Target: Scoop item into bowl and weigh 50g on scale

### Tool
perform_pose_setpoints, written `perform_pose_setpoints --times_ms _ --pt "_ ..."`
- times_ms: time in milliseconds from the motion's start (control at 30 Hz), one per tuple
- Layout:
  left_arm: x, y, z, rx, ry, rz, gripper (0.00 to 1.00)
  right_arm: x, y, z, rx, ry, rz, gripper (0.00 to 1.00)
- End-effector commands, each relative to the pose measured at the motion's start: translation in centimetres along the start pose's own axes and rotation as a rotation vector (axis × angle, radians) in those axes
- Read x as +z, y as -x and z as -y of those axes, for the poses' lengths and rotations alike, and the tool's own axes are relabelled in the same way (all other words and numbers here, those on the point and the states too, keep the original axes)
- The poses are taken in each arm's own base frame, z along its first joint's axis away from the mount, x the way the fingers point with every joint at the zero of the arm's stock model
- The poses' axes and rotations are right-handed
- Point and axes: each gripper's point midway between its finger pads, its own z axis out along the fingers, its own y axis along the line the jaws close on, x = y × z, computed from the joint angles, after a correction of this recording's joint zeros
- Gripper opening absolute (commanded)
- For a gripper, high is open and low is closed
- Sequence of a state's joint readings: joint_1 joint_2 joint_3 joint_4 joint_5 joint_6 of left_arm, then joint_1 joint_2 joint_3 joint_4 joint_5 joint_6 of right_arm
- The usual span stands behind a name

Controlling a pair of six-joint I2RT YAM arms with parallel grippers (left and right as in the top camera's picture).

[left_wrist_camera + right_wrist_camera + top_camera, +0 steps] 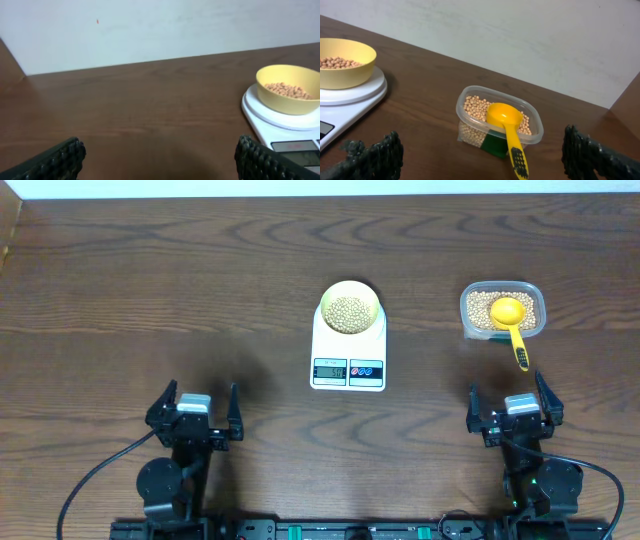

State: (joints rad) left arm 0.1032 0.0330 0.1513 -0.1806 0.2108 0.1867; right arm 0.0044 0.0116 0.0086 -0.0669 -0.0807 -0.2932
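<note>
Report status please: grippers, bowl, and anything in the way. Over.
Left gripper and right gripper open, empty, near front edge. Bowl holds beans, sits on scale; display unreadable. Scoop rests in tub. Nothing blocks bowl.

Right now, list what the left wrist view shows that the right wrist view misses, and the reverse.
Left wrist only: the left gripper, open. Right wrist only: the right gripper, open, and the clear tub of beans, with the yellow scoop lying in it, handle over the near rim. Both: the yellow bowl holding beans, sitting on the white scale.
</note>
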Motion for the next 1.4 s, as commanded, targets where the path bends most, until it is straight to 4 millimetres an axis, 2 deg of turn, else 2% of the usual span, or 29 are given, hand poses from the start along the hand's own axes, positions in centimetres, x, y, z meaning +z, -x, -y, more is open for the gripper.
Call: perform_pose_setpoints --times_ms 0,367,533,933,1267,1367 --pt "0.0 -0.3 -0.4 -0.019 0.028 0.011 0.97 0.0 0.0 -0.1 -0.008 0.002 0.001 0.99" --pt "0.0 -2.5 -0.2 -0.054 0.022 -0.072 0.98 0.0 0.0 -0.1 -0.008 0.002 0.001 0.99" --pt "0.4 -4.6 0.0 -0.061 0.017 -0.118 0.98 0.0 0.0 -0.1 -0.008 0.002 0.001 0.99" --pt "0.8 -3.6 0.7 -0.109 -0.029 -0.057 0.98 0.0 0.0 -0.1 -0.008 0.002 0.001 0.99" --pt "1.2 -3.7 -1.6 -0.092 0.106 -0.010 0.98 0.0 0.0 -0.1 -0.008 0.002 0.001 0.99" --pt "1.2 -3.6 -1.7 -0.096 0.111 -0.005 0.97 0.0 0.0 -0.1 -0.008 0.002 0.001 0.99"
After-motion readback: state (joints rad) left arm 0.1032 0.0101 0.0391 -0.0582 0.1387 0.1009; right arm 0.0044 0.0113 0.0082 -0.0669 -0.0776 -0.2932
